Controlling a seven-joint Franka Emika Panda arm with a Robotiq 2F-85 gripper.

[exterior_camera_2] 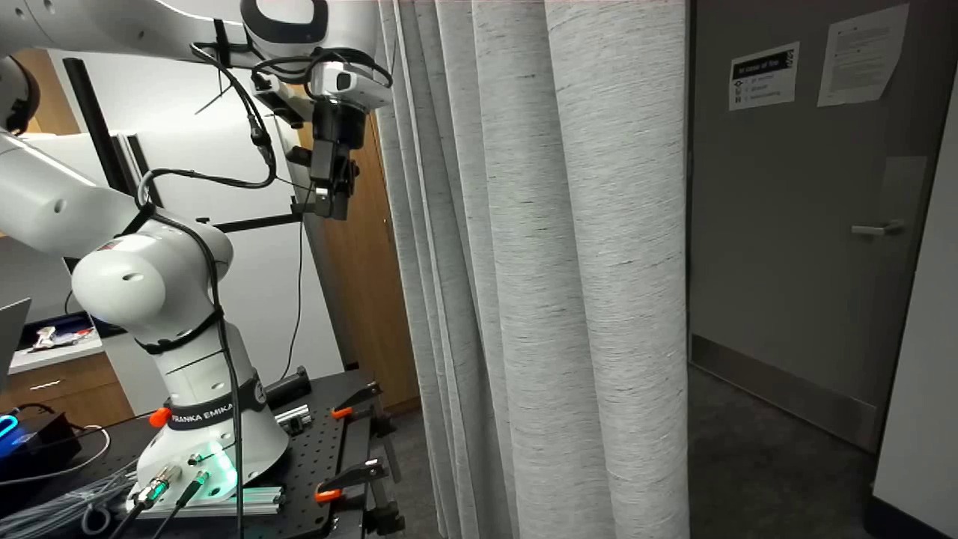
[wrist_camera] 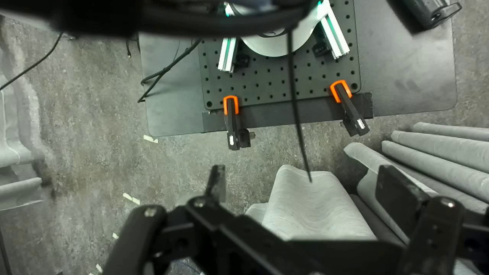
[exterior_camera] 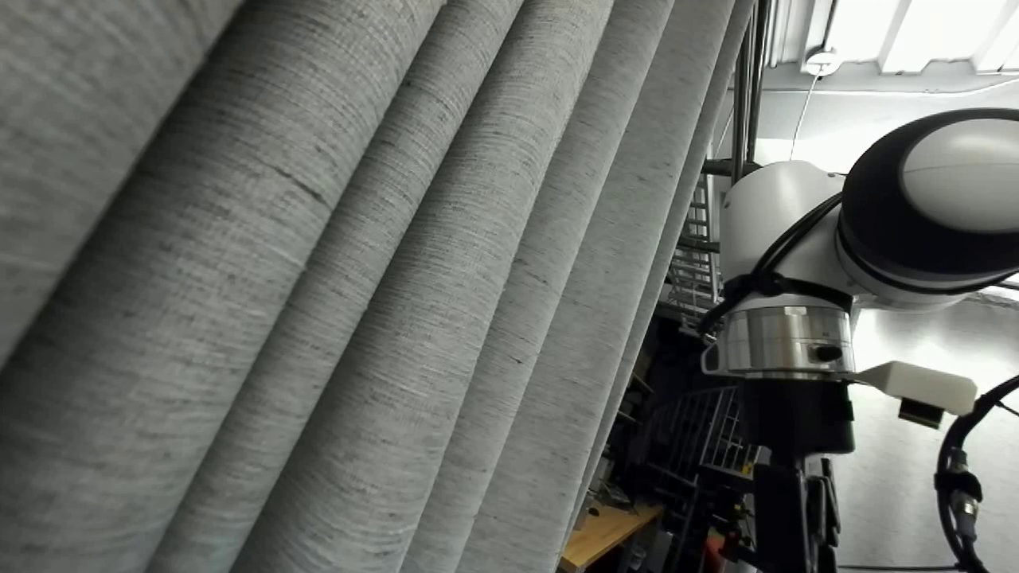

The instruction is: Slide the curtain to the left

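Curtain, light grey, hangs in deep pleated folds, seen in an exterior view between your arm and grey door. In one exterior view, your jaws point downward near curtain, apart from its edge. In wrist view, jaws spread wide, curtain folds showing below and between them, beside bare floor; whether lower folds touch floor, cannot tell. Arm's base on perforated plate atop worktop; two orange-tipped clamps at plate's edge.
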